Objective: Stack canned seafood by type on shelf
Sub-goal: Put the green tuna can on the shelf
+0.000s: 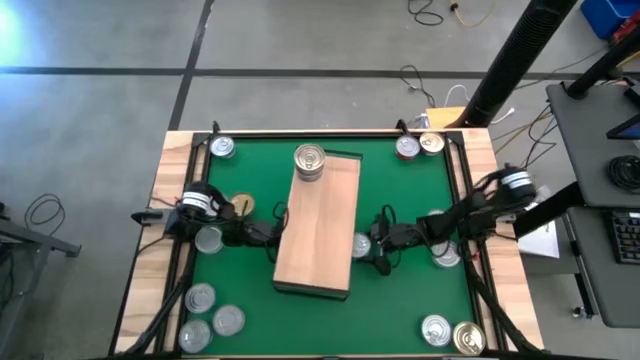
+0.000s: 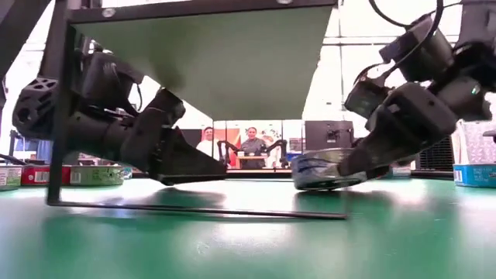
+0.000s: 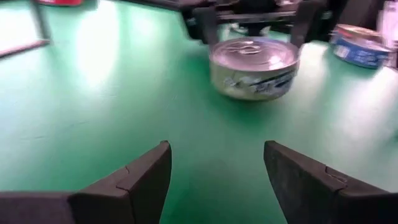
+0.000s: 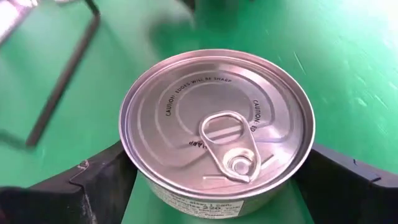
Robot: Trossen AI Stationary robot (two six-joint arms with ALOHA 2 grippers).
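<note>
the lid of the silver-topped can between the right gripper fingers reads "caution: edges will be sharp" around its rim, with a pull-tab at the centre; the side label is white with blue marks, too blurred to read. this can sits on the green counter just beside the right long edge of the shelf, near its middle. the right gripper's two dark fingers stand one on each side of the can's wall, close against it, and i cannot tell whether they are pressing it yet. in the low view the can appears slightly tilted, with one edge off the counter.

the left gripper is moving low over the counter, reaching in under the shelf past its left long edge, fingers spread and holding nothing; its wrist view looks under the shelf at the same can.

on the shelf's far end stands a stack of cans. other cans lie around the shelf: two at the far-right corner, one at the far-left corner, a gold-topped one near the left arm, and a cluster at the near-left corner.
</note>
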